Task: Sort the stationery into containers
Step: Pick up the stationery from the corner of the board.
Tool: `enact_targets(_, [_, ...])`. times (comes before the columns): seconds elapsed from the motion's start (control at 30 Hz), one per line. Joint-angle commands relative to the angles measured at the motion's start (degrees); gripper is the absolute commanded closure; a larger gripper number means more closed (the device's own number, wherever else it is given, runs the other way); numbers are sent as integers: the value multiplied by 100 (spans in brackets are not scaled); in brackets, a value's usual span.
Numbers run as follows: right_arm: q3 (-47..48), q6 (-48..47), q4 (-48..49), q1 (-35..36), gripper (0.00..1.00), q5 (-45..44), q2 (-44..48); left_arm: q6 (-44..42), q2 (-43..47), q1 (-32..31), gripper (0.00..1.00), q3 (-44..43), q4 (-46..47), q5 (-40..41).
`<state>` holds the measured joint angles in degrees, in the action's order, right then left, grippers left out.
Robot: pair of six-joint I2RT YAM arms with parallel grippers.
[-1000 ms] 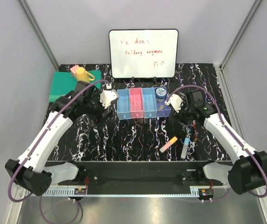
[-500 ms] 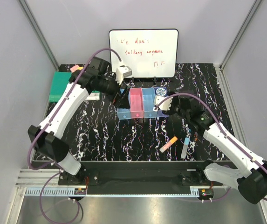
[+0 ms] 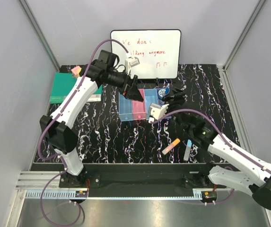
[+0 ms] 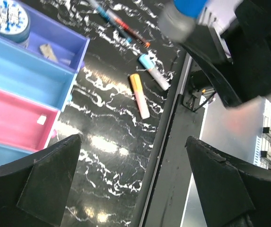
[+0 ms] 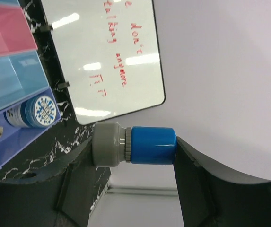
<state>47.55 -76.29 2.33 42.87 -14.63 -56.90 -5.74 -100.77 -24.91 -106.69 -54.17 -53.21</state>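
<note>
Blue-capped and grey-bodied, a short marker sits crosswise between the fingers of the right gripper, which are closed on its two ends; the long axis runs from one finger to the other. In the top view this gripper hovers at the 3 o'clock end of the containers, just over the purple bin. That bin already holds the round patterned roll and a small tan block. The pink bin holds one small white piece; the blue bin between pink and purple appears bare.

Deciding relation: the containers lie at about 9 o'clock of the held marker in the right wrist view, so the right arm is the nearer one for the drop.

The left gripper stands with jaws fully apart and empty, above the 9 o'clock end of the row.

Still on the table, towards 5 o'clock of the row: an orange-pink marker, a blue-capped white marker and thin pens.

Change against one second ago: the left arm has swung up from low beside the bins to high above them. The right gripper has moved from 3 o'clock of the row inwards over its purple end.
</note>
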Motion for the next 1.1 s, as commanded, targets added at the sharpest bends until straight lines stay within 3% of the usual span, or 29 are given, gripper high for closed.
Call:
enact_targets(0.0, [96, -79, 445, 537, 88, -233, 338, 81, 75, 21, 1, -106, 521, -576])
enact_targets(0.2, [316, -26, 233, 1320, 93, -505, 198, 239, 31, 91, 1, -202, 890, -734])
enact_targets(0.23, [377, 26, 224, 1442, 100, -532, 154, 283, 23, 100, 1, -220, 943, -778])
enact_targets(0.53, [553, 132, 408, 1882, 100, -655, -172, 547, 241, 241, 1, -62, 1392, -1033])
enact_targets(0.73, [711, -70, 786, 2146, 100, -707, -488, 556, 584, 372, 1, 509, 1998, -1270])
enact_targets(0.83, [984, -254, 1067, 2181, 100, -725, -716, 898, 742, 521, 1, 825, 2419, -1507])
enact_targets(1.07, [1310, -641, 1647, 2199, 100, -839, -1130, 2224, 1270, 899, 3, 1985, 4754, -1894])
